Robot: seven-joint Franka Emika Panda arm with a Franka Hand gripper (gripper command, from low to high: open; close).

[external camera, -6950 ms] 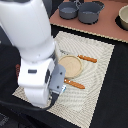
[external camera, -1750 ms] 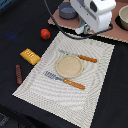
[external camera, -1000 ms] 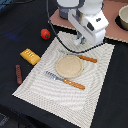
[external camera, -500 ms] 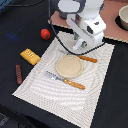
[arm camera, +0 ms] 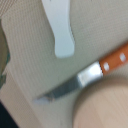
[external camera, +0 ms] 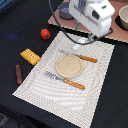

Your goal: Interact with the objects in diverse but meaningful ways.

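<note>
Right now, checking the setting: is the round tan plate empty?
Empty: the round tan plate shows only bare surface, cutlery lying beside it.

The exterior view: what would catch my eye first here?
Probably the big white robot arm looming over the far edge of the striped placemat. Next, the place setting: a round tan plate in the mat's middle, between an orange-handled fork and knife. Then the red tomato on the dark table, off the mat's far corner on the exterior view's left.

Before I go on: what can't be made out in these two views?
- Claw: out of frame in the wrist view.
- White fish: cut off by the wrist view's edge.
- Knife: blurred, handle cut off there.
</note>
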